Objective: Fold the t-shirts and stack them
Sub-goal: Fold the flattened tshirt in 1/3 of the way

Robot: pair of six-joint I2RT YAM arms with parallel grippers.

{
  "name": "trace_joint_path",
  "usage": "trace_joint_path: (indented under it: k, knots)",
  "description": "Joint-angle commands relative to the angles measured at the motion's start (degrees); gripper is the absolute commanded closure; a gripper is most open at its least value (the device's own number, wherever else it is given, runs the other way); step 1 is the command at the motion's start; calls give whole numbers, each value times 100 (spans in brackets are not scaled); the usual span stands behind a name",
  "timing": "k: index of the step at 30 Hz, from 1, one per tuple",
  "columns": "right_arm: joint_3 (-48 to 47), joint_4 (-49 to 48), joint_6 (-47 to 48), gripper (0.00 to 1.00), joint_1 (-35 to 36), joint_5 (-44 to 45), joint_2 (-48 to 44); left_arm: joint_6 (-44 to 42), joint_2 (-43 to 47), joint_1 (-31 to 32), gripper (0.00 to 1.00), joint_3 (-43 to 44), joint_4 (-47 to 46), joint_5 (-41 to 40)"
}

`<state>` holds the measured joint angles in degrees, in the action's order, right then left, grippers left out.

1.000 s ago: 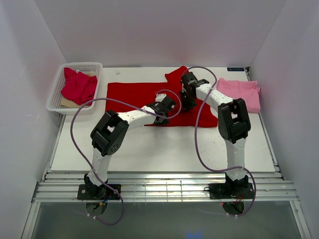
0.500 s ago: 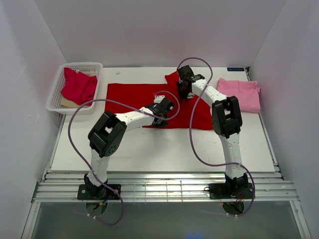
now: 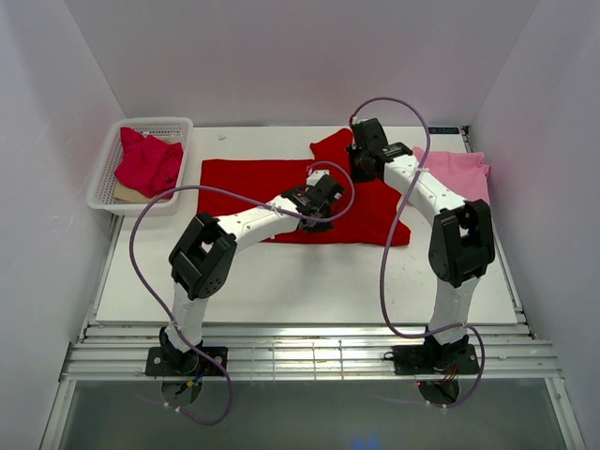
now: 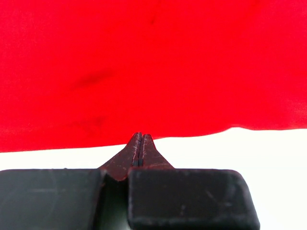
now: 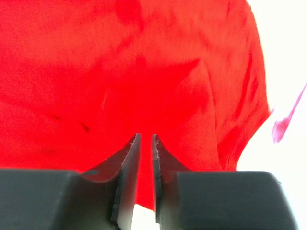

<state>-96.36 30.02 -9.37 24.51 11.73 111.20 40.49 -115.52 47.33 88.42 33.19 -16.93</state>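
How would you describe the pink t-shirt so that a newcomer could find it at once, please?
Look to the far right corner of the white table. The pink t-shirt lies there folded, beside the right arm. It alone is pale: the bright red t-shirt is spread mid-table, the crimson t-shirt sits in the basket.

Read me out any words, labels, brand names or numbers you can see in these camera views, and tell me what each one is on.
Dark label at the far right edge of the table: it carries pale marks, too small and blurred to read.
Nothing else can be read: no print shows on the red t-shirt, the pink t-shirt, the crimson t-shirt or the basket.
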Motion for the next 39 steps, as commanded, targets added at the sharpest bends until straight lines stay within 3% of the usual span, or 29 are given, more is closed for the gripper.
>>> trace_joint_path:
  k: [1, 2, 6, 9, 16, 30, 39]
  knots:
    - [834, 557, -355, 87, 18, -311, -203, -94, 548, -13, 96, 386, 248, -178]
    - [1038, 549, -451, 92, 10, -381, -273, -120, 583, -13, 95, 412, 397, -388]
    - [1979, 452, -688, 92, 10, -496, -730, -340, 926, -119, 93, -225, 434, -863]
    - [2498, 434, -803, 92, 10, -400, -1002, -480, 1154, -390, 100, -1025, 416, -1267]
    - [2956, 461, -821, 92, 10, 181, -1276, -806, 1814, -1603, 100, -2521, -242, -1524]
    - [3246, 470, -742, 92, -96, 585, -1575, -1403, 2166, -2948, 100, -2988, -1183, -1885]
    - [3185, 435, -663, 92, -412, 673, -1443, -1597, 1411, -3291, 100, -3050, -1676, -1630]
